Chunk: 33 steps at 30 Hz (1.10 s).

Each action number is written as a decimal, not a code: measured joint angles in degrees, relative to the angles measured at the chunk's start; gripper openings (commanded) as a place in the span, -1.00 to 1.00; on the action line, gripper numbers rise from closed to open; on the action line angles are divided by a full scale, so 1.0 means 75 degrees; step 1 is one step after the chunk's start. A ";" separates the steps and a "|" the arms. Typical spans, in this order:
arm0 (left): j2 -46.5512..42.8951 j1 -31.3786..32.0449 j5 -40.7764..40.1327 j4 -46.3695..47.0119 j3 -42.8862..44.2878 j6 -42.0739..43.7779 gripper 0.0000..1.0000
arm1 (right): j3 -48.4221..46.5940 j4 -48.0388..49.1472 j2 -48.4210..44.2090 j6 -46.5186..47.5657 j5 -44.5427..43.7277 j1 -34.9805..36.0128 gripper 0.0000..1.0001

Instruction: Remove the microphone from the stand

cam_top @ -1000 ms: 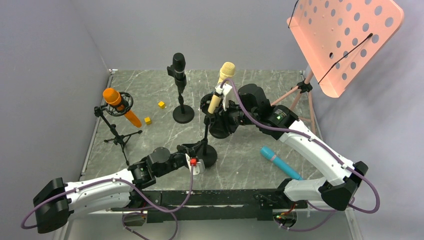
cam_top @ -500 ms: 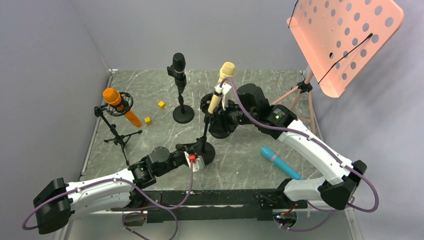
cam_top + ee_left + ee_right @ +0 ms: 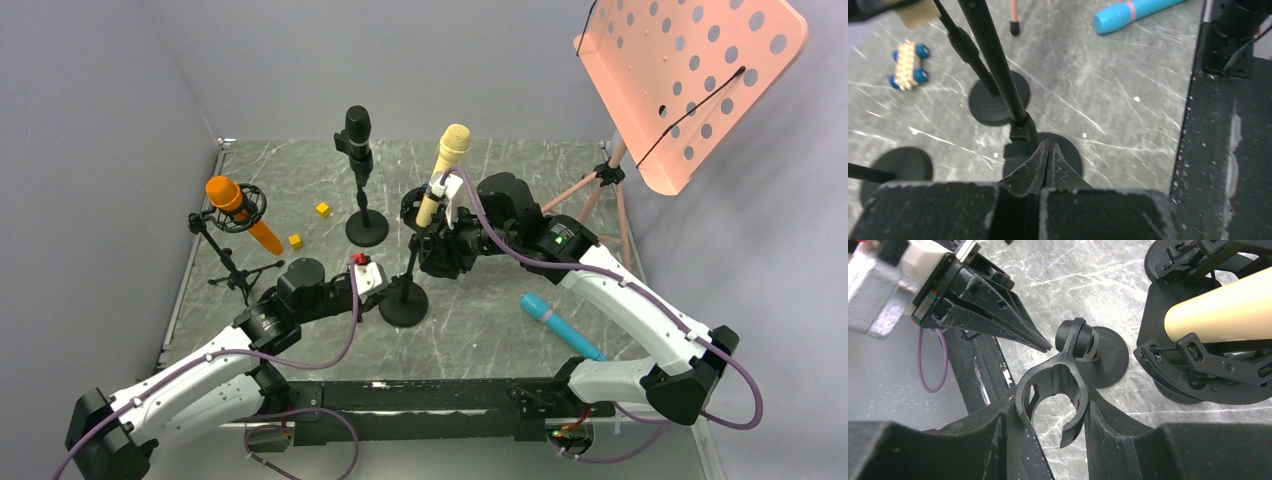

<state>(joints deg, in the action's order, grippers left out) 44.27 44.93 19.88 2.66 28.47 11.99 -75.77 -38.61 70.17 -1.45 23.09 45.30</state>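
Note:
A black stand has a round base (image 3: 403, 304) and a thin pole (image 3: 995, 65). Its empty C-shaped clip (image 3: 1052, 382) sits between my right gripper's (image 3: 1053, 402) fingers, which are shut on it; that gripper also shows in the top view (image 3: 428, 235). My left gripper (image 3: 1048, 146) is shut and empty, its tips beside the pole, well above the base, also seen from above (image 3: 390, 287). A cream-yellow microphone (image 3: 445, 165) sits in a black shock mount (image 3: 1200, 360) just behind the clip. A blue microphone (image 3: 560, 325) lies on the table.
An orange microphone on a tripod (image 3: 236, 206) stands at the left. A black microphone on a round-base stand (image 3: 357, 135) is at the back. A pink music stand (image 3: 690, 80) is at the right. Two yellow cubes (image 3: 323, 209) lie on the table. A small yellow-and-blue toy (image 3: 908, 65) is near the bases.
My left arm has swung up and left, and its shut gripper now meets the pole from the left instead of the near side. The stand base shifted slightly left. The right arm barely moved.

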 measured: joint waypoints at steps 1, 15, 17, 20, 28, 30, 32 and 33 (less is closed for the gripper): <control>0.0000 -0.0064 0.0178 -0.0128 0.0026 -0.0166 -0.66 | 0.0006 -0.0003 -0.0003 0.0017 0.0003 0.0000 -0.54; 0.0388 -0.0052 -0.0635 0.0624 -0.0297 0.2142 0.15 | 0.0006 -0.0029 -0.0003 0.0137 0.0154 0.0000 -0.53; 0.0682 0.0017 -0.0664 0.0857 -0.0297 0.2530 0.09 | 0.0006 -0.0032 -0.0003 0.0140 0.0166 0.0000 -0.53; 0.1032 0.0085 -0.0699 0.1020 -0.0297 0.2859 -0.05 | 0.0006 -0.0035 -0.0003 0.0143 0.0166 0.0000 -0.53; 0.1198 0.0274 -0.0892 0.1046 -0.0350 0.3188 -0.46 | 0.0006 -0.0038 -0.0003 0.0146 0.0134 -0.0003 -0.53; 0.1201 0.0294 -0.0915 0.1046 -0.0364 0.3235 -0.57 | 0.0006 -0.0035 -0.0003 0.0143 0.0128 -0.0003 -0.54; 0.1218 0.0306 -0.0935 0.1055 -0.0367 0.3255 -0.75 | 0.0006 -0.0038 -0.0003 0.0143 0.0119 -0.0003 -0.54; 0.1224 0.0309 -0.0950 0.1067 -0.0367 0.3235 -0.82 | 0.0006 -0.0038 -0.0003 0.0143 0.0119 -0.0003 -0.54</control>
<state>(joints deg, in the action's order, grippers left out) 53.45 47.24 12.75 10.66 25.71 36.25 -75.72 -38.89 70.15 -0.38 23.99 45.28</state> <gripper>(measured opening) 0.273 0.445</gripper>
